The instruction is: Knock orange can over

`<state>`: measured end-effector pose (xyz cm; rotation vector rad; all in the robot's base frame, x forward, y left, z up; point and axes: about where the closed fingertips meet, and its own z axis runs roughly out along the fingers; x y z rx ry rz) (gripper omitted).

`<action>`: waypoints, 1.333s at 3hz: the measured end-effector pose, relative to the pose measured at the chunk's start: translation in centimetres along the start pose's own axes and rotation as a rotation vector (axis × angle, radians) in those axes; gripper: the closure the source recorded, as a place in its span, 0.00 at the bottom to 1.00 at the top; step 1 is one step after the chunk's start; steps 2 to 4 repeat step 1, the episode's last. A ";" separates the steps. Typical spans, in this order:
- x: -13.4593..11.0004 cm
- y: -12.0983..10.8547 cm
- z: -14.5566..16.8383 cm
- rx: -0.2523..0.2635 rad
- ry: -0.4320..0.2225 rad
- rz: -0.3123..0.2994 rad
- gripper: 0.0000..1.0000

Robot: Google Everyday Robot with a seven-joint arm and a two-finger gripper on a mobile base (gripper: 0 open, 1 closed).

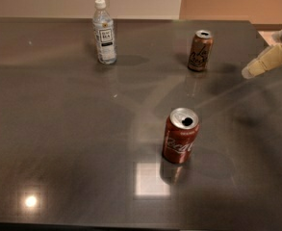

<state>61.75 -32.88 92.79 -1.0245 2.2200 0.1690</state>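
The orange can [200, 50] is a slim bronze-orange drinks can with dark lettering and a silver top. It stands upright at the back right of the dark table [58, 129]. My gripper [256, 67] comes in from the right edge, with a beige finger pointing down-left. It hangs above the table about a can's height to the right of the orange can and does not touch it.
A dark red can [180, 135] with white script stands upright near the middle front. A clear water bottle [104, 32] with a white cap stands at the back left. The table's far edge meets a wall behind the cans.
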 end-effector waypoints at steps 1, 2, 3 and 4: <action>-0.1 -0.1 0.0 0.002 -0.003 -0.001 0.00; -0.1 -0.1 0.0 0.002 -0.003 -0.001 0.00; -0.1 -0.1 0.0 0.002 -0.003 -0.001 0.00; -0.1 -0.1 0.0 0.002 -0.003 -0.001 0.00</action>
